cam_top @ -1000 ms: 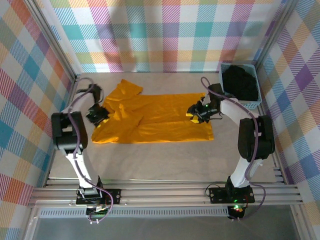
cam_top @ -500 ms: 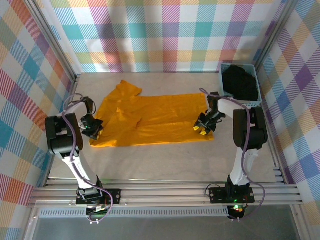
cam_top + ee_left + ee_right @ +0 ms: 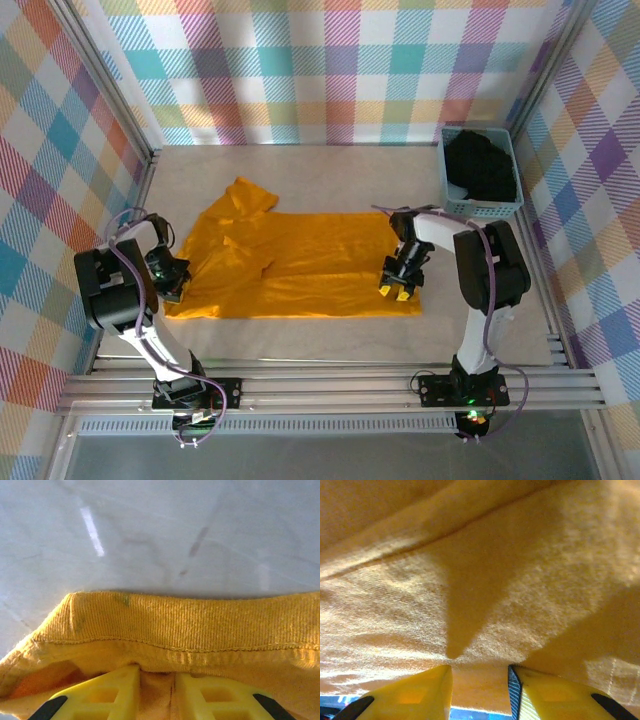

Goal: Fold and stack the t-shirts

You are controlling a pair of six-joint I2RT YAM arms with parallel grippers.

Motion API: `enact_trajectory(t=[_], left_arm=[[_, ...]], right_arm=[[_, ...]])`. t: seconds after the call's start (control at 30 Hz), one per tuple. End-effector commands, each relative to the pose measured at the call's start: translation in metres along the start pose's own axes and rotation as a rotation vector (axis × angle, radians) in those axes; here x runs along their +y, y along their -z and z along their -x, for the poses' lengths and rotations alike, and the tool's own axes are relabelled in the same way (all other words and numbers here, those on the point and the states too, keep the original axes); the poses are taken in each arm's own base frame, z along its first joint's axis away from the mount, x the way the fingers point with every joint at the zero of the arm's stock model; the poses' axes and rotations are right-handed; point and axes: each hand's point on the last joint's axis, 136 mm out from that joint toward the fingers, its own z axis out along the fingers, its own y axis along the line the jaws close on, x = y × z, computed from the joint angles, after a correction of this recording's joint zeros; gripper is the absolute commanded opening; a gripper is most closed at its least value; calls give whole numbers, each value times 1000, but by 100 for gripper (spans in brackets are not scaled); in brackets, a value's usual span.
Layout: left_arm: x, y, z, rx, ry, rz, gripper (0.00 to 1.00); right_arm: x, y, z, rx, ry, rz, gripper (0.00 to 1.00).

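Note:
The orange-yellow t-shirt (image 3: 300, 260) lies spread across the middle of the table, one sleeve pointing to the far left. My left gripper (image 3: 172, 285) sits at the shirt's near-left corner. In the left wrist view its yellow fingers (image 3: 115, 690) stand apart by the ribbed hem (image 3: 200, 625), so the left gripper (image 3: 157, 677) is partly open over the cloth. My right gripper (image 3: 397, 288) is at the near-right edge of the shirt. Its fingertips (image 3: 420, 690) stand apart over the orange cloth (image 3: 470, 580), with the right gripper (image 3: 480, 672) partly open. A black garment (image 3: 480, 165) fills the basket.
The light blue lattice basket (image 3: 446, 178) stands at the far right corner. Plaid walls close in the table on three sides. Bare tabletop (image 3: 300, 335) runs between the shirt and the aluminium rails at the near edge.
Both grippers have pulled the shirt toward the near edge of the table. The left one also moved further left, so the shirt now lies wider and flatter.

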Motion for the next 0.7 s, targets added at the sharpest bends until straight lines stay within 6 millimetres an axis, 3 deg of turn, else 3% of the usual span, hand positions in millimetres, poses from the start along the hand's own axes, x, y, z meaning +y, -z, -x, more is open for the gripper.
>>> enact_trajectory(t=[0.0, 0.13, 0.23, 0.3, 0.4, 0.53, 0.67], left_arm=[[46, -24, 2, 8, 59, 155, 27], [26, -7, 18, -48, 21, 96, 35], [-8, 33, 31, -182, -32, 32, 41], [-46, 72, 28, -306, -108, -37, 45], [-124, 112, 8, -414, -276, -172, 50], [-237, 126, -26, -406, -540, -324, 45], [-319, 132, -33, -445, -700, -456, 45]], right_arm=[[-1, 2, -14, 30, -30, 14, 37], [17, 27, -5, -60, 8, 80, 38], [33, 66, 14, -222, 67, 116, 42], [43, 95, 30, -337, 82, 159, 42], [58, 137, 64, -511, 83, 208, 42], [78, 181, 120, -707, 107, 252, 42], [90, 197, 166, -758, 116, 236, 43]])
